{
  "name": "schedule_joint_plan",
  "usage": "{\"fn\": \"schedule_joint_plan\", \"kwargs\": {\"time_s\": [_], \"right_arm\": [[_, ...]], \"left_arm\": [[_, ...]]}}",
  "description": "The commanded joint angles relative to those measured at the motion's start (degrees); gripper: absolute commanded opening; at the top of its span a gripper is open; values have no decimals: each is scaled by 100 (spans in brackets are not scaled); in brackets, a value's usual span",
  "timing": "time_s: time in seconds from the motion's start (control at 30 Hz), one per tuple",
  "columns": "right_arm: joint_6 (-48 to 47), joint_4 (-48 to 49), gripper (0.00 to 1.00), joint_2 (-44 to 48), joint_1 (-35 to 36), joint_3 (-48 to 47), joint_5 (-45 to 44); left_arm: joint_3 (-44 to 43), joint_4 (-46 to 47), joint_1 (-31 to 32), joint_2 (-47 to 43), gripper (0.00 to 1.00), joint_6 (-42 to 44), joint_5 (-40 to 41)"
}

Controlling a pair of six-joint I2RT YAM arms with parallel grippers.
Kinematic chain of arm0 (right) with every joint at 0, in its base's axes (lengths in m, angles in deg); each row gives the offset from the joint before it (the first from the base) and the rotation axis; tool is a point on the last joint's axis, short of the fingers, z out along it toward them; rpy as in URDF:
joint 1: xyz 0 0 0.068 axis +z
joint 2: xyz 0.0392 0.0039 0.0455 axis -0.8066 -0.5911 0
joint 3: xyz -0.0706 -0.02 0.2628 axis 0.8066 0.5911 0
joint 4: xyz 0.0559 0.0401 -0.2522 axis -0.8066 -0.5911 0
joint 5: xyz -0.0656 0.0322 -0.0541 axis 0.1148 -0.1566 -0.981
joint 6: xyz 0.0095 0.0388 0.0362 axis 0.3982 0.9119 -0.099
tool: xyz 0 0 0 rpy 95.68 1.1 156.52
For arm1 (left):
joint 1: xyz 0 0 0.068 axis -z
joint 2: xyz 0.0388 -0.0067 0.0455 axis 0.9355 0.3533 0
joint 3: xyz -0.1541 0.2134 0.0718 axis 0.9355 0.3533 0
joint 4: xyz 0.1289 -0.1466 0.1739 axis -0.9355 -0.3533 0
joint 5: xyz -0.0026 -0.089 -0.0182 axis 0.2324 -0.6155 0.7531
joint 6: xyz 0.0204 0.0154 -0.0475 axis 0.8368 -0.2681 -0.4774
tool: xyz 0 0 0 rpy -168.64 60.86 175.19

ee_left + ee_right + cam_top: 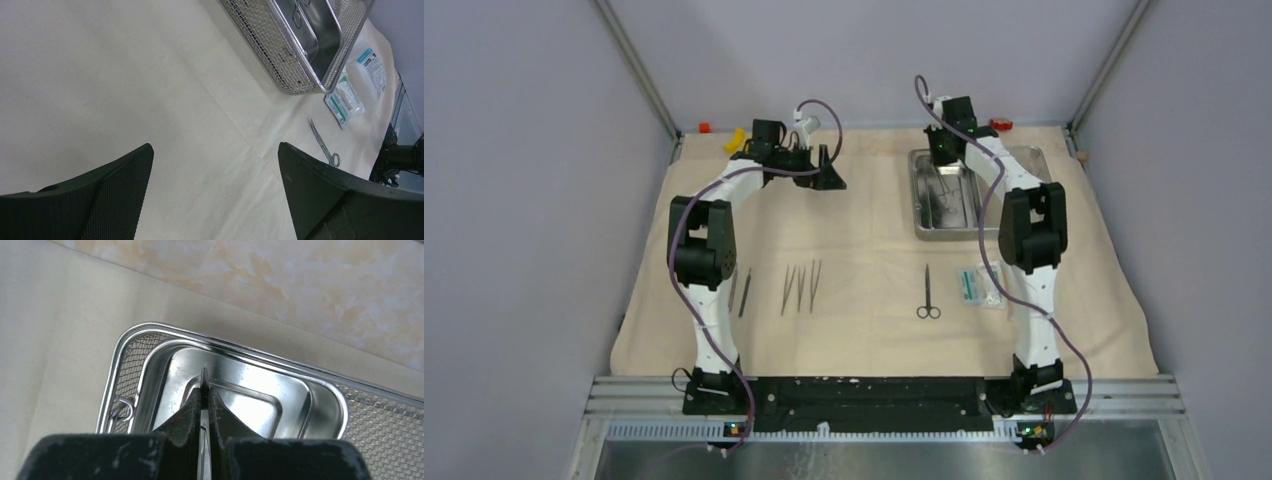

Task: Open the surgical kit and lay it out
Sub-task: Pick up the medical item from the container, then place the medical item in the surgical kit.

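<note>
Yellow block (pixel 736 140) near an orange block (pixel 704 127) — red block (pixel 1001 124) well apart.

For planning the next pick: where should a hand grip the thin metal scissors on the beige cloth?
Probably across the narrow middle, between rings and blades, from straight above: the thin metal scissors lie flat and closed on the beige cloth, rings toward the near edge.

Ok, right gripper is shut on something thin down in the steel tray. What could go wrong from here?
1. The right gripper pinches a thin metal instrument by a narrow edge, right at its jaw tips; it may pivot or slip out on lifting.
2. The raised tip could catch the mesh basket rim.
</note>
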Motion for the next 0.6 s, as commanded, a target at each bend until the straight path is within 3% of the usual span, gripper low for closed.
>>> {"fn": "schedule_joint_plan", "kwargs": {"time_s": [0.0,0.3,0.57], "right_arm": [[-18,79,0,741,-38,28,64],[155,114,0,1258,-39,227,382],[904,265,0,1757,55,712,1019]], "left_arm": [[-83,419,-23,-298,99,-140,-284],[-593,471,191,-35,99,-681,-435],[-515,1534,661,-36,99,-2015,-483]]}}
